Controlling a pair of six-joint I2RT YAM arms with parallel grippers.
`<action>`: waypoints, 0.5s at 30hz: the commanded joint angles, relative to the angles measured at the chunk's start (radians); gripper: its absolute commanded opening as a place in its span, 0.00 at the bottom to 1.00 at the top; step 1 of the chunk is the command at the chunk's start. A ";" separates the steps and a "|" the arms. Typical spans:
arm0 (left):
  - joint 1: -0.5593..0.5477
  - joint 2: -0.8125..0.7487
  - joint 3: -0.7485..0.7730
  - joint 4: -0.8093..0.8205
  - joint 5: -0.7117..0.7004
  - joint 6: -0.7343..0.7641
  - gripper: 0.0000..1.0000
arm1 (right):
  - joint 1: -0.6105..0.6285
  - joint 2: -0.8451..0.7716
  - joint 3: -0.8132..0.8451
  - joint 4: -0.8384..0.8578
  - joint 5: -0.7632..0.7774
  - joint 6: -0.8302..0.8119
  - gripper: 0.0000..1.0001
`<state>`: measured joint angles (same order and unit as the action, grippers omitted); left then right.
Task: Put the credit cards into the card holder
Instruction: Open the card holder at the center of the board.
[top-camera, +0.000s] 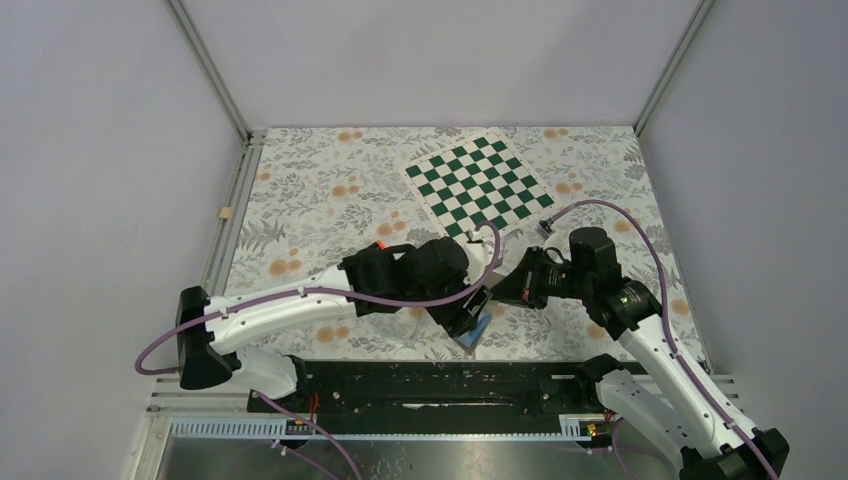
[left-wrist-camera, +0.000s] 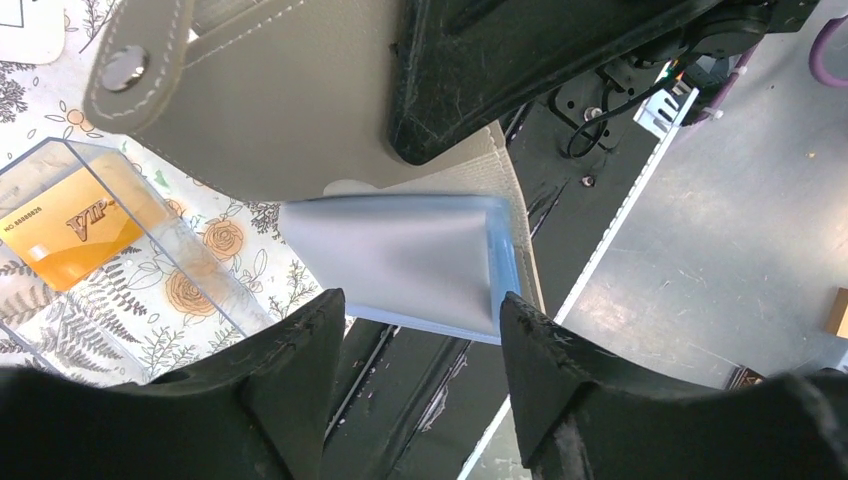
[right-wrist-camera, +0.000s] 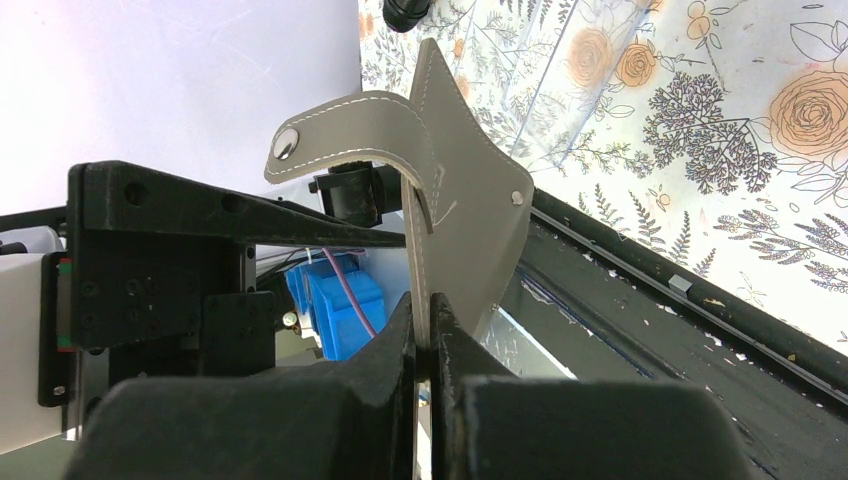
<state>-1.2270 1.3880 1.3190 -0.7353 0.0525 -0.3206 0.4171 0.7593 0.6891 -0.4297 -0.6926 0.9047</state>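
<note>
Holder (right-wrist-camera: 470, 210) — aloft, pinched in the clenched right claw (right-wrist-camera: 425, 350). Left claw (left-wrist-camera: 420, 305) — released, empty; pocket (left-wrist-camera: 400, 255) at its 12 o'clock. Card (left-wrist-camera: 75, 235) in tray (left-wrist-camera: 60, 160) at its 9 o'clock, long axis 8-to-2; left arm nearer.

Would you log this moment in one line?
right end effector: shut on card holder | left end effector: open | credit card: in clear tray

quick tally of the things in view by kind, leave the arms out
chessboard: 1
card holder: 1
clear tray: 1
orange card: 1 in view, inside the tray
total: 4
</note>
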 joint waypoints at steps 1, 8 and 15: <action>-0.003 0.017 0.004 0.014 -0.005 0.012 0.56 | -0.004 -0.003 0.019 0.016 -0.016 -0.009 0.00; -0.003 0.017 0.004 -0.016 -0.092 0.006 0.53 | -0.005 -0.005 0.022 0.016 -0.017 -0.008 0.00; -0.003 -0.020 0.001 -0.034 -0.274 -0.023 0.53 | -0.005 -0.005 0.024 0.017 -0.025 -0.007 0.00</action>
<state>-1.2278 1.4090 1.3178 -0.7666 -0.0673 -0.3256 0.4168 0.7593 0.6891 -0.4294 -0.6926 0.9043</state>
